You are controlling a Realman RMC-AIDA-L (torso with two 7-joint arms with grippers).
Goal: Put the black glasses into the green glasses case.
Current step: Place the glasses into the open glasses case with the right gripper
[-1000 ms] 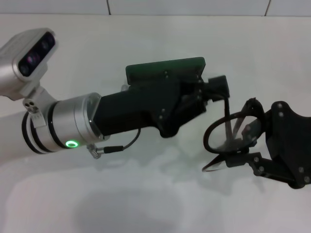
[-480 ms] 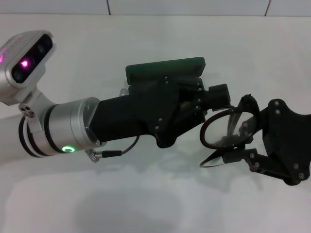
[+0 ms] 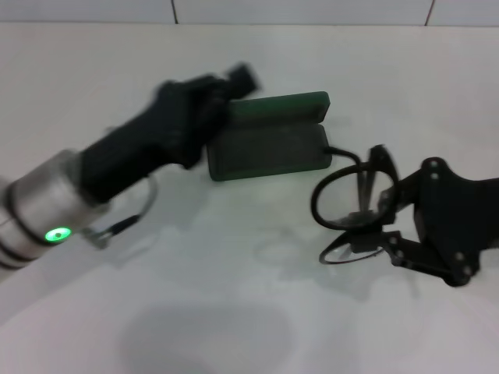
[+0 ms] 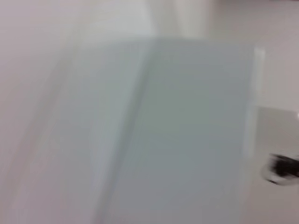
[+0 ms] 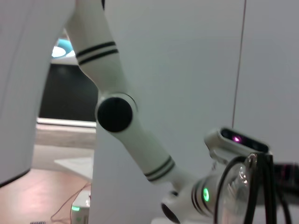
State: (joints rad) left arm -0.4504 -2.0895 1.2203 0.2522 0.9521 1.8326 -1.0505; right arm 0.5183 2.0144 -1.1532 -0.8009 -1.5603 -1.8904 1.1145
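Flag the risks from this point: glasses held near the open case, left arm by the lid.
1. The right gripper holds the black glasses by the frame with one temple arm jutting toward the green glasses case; it may catch on the rim during insertion.
2. The left gripper sits close to the raised lid; a bump could shift or shut the case.

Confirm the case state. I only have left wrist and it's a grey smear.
Observer: Head view shows the green glasses case lying open on the table.
Operator: Glasses?
Observer: The black glasses are gripped in the right hand, just beside the case's right end, not inside it.
Operator: Left hand?
Observer: The left hand is by the case's far left corner. I can't tell whether it touches the case.
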